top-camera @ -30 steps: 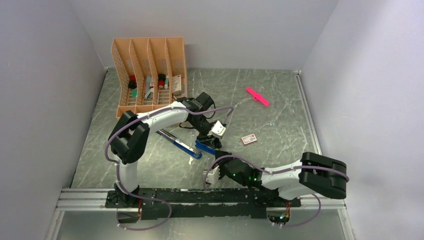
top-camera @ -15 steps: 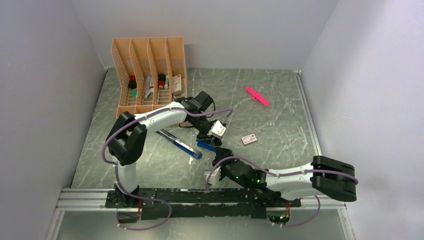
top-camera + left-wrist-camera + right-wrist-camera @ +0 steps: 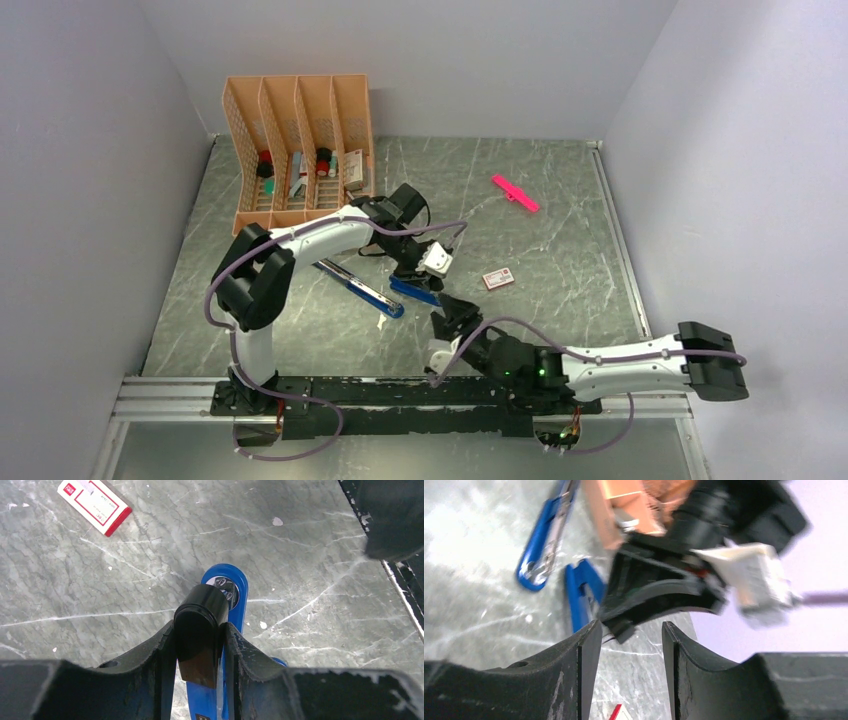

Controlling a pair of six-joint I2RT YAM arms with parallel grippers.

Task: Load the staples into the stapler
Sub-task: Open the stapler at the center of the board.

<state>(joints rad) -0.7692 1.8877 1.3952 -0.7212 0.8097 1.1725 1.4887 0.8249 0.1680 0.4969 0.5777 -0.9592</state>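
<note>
- Table (image 3: 560,250): grey marbled top, walls on left, far and right.
- Orange file rack (image 3: 300,130): far-left corner, small items in its slots.
- Left arm (image 3: 300,235): arcs from its near-left base to mid-table.
- Right arm (image 3: 620,370): stretched low along the near edge, elbow at far right, wrist pointing toward centre.
- Stapler (image 3: 360,290): blue, mid-table, swung open. One long arm with a metal rail runs far-left to near-right. A separate, shorter blue stapler (image 3: 227,587) sits just right of it, under the left claw.
- Left gripper (image 3: 200,630): pointing down, fingers (image 3: 165,645) clamped tight on both sides of a black part on top of the short blue stapler.
- Right gripper (image 3: 631,630): just near of the left claw, fingers apart with nothing between them. Wrist view is blurred.
- Pink stick (image 3: 515,193): far right of centre, well apart from everything.
- Staple box (image 3: 498,278): red-and-white, lying flat, right of the left claw. The staples themselves are too small for me to make out.
- Pale sliver (image 3: 382,322): on the table just near of the long arm's end. I can't tell what it is.
</note>
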